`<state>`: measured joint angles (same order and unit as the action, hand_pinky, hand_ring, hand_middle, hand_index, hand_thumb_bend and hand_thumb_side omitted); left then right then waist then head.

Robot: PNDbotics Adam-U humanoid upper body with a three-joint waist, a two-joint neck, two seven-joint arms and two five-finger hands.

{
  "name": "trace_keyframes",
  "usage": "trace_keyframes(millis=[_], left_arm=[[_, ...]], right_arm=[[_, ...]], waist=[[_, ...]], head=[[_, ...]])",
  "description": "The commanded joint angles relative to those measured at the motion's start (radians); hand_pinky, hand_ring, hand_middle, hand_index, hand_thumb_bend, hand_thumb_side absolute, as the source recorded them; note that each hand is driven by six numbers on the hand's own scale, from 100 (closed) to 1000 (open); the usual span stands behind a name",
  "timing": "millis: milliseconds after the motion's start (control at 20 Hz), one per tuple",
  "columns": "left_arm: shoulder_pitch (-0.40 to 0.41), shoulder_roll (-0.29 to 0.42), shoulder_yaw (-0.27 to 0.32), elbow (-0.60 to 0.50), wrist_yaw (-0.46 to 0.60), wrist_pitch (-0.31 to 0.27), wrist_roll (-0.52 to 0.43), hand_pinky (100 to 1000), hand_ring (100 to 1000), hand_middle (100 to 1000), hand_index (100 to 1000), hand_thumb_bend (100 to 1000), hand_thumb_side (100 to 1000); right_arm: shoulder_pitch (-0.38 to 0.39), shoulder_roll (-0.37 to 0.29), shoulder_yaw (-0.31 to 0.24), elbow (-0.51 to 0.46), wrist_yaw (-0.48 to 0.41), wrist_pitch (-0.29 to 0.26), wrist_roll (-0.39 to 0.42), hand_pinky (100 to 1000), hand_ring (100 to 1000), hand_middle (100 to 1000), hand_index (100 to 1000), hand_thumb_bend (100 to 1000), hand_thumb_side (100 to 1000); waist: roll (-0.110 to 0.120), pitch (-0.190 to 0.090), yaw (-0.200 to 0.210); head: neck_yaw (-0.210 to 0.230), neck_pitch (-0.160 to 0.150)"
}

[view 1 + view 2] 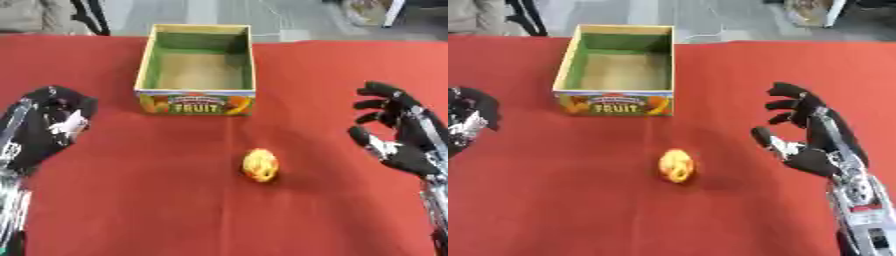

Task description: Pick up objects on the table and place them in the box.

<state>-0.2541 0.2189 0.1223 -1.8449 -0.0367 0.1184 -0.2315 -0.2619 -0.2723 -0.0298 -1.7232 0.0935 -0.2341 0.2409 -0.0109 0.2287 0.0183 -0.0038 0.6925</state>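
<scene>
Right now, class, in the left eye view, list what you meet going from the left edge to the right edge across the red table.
Robot's black left hand → open cardboard fruit box with green inner walls → small yellow-orange egg-shaped object → robot's black right hand, fingers spread.

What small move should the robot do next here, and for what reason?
Probably the right hand should move left and down toward the yellow-orange ball. It lies alone on the red table, in front of the box, which looks empty. Both hands hold nothing; the left hand seems farther from the ball.
</scene>
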Motion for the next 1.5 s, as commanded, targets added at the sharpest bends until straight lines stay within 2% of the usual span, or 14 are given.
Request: trace_keyframes(millis=[50,750,1000,1500], left_arm=[[-0.005,0.008,0.005,-0.016,0.000,-0.003,0.002,466,515,515,578,445,370],[-0.005,0.008,0.001,-0.015,0.001,-0.004,-0.001,466,515,515,578,446,369],[-0.005,0.008,-0.001,-0.014,0.002,-0.004,-0.003,466,515,515,578,446,369],[-0.007,0.007,-0.005,-0.013,0.003,-0.005,-0.007,465,514,515,578,448,369]], right_arm=[[-0.022,-0.037,0.007,-0.031,0.010,-0.021,0.032,639,755,818,913,590,423],[-0.101,-0.109,0.073,-0.012,0.036,-0.067,0.107,642,753,811,916,590,383],[-0.140,-0.134,0.112,0.024,0.057,-0.085,0.127,641,752,811,916,588,378],[-0.217,-0.137,0.197,0.117,0.116,-0.124,0.176,638,748,806,912,586,372]], waist=[[0.001,-0.018,0.001],[0.001,-0.022,0.008],[0.001,-0.025,0.013],[0.000,-0.028,0.021]], head=[[-0.005,0.005],[-0.013,0.007],[-0.017,0.008],[-0.025,0.011]])
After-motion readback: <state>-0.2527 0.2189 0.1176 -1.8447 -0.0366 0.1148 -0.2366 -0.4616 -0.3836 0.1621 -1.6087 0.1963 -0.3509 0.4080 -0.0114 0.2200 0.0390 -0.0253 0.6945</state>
